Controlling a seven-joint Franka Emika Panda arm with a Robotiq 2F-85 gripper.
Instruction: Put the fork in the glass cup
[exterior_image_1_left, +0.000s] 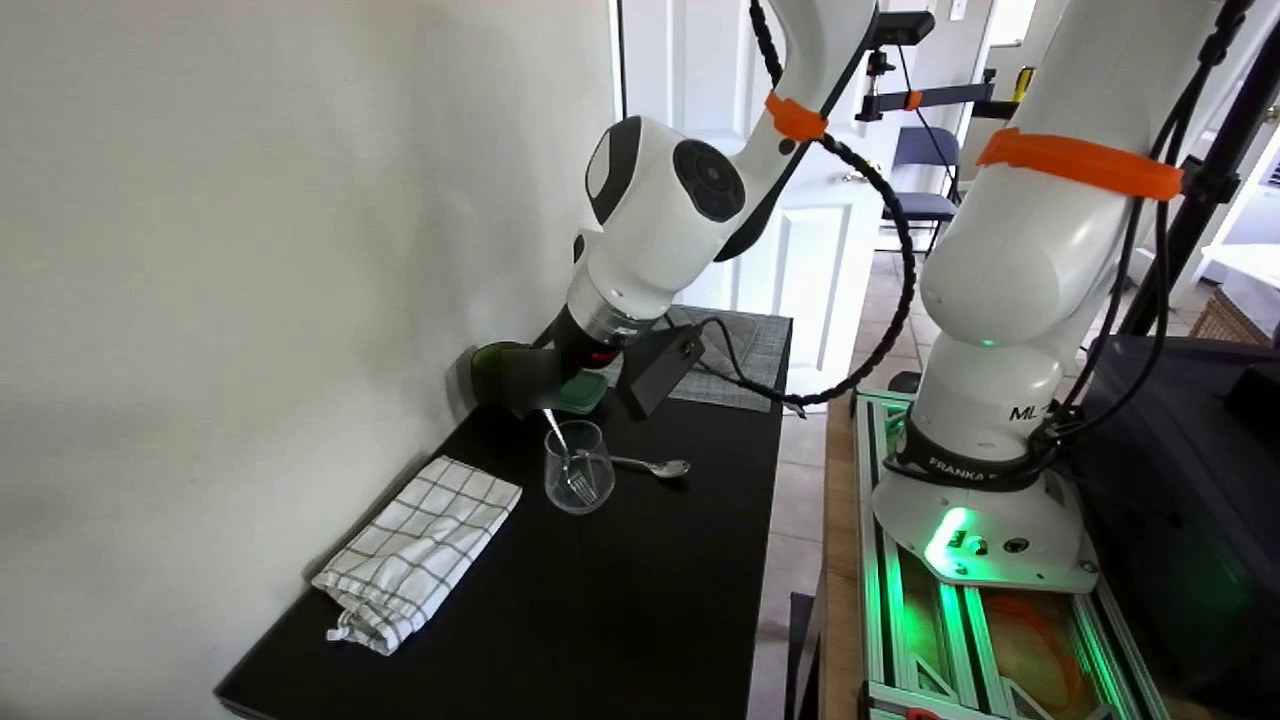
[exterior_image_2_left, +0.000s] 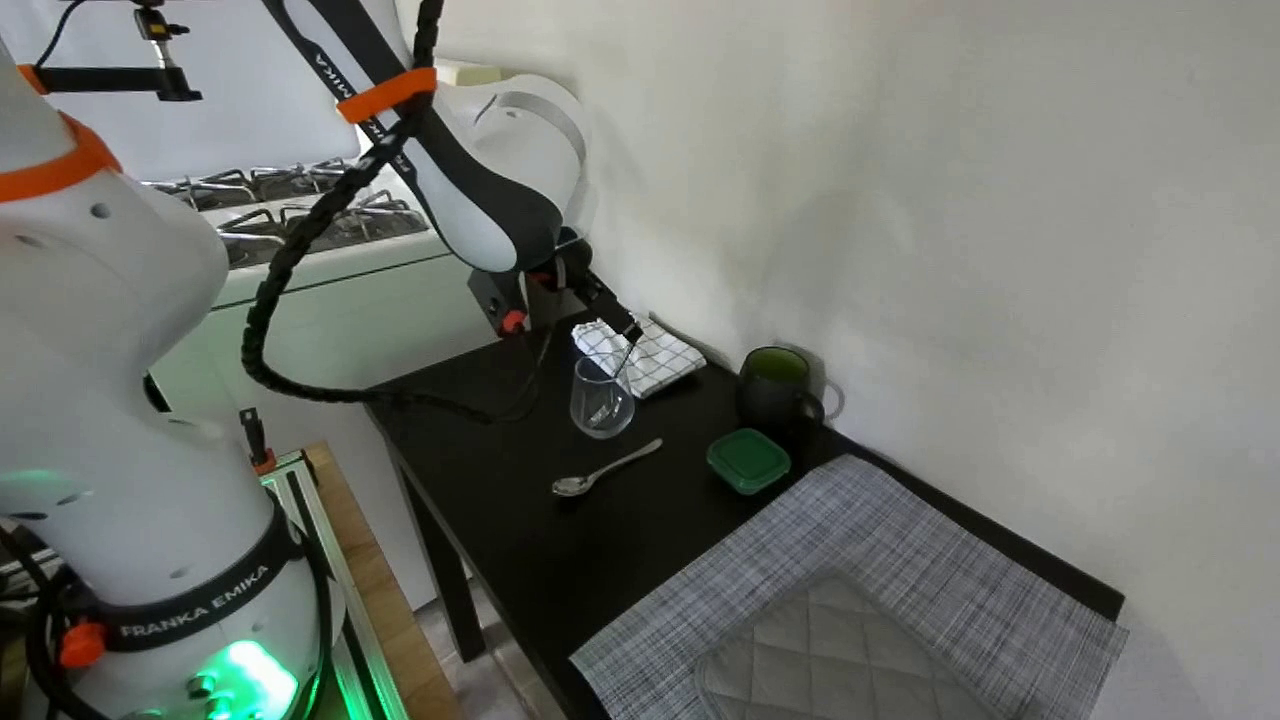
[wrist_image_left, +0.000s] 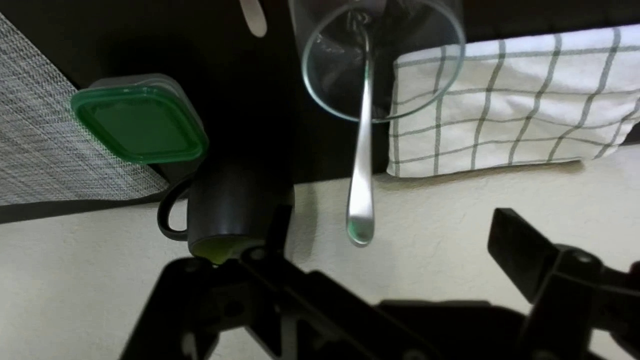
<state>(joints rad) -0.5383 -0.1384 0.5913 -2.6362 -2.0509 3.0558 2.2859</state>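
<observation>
The clear glass cup (exterior_image_1_left: 606, 468) stands upright on the black table, and both exterior views show it (exterior_image_2_left: 580, 405). The silver fork (wrist_image_left: 361, 195) is inside the glass cup, tines down. Its handle leans on the rim (wrist_image_left: 320, 95) and sticks out above it; the tines show through the glass (exterior_image_1_left: 581, 487). My gripper (wrist_image_left: 390, 220) is open, its fingers wide apart. In the wrist view the handle's end lies between the fingers, nearer the left one, with no finger seen touching it. In an exterior view the gripper (exterior_image_2_left: 635, 335) is just above the handle's end.
A spoon (exterior_image_2_left: 612, 470) lies beside the glass. A dark mug with a green inside (exterior_image_2_left: 772, 390) and a green-lidded box (exterior_image_2_left: 748, 460) stand nearby. A checked cloth (exterior_image_1_left: 425, 545) lies along the wall. A grey placemat (exterior_image_2_left: 720, 610) covers one table end.
</observation>
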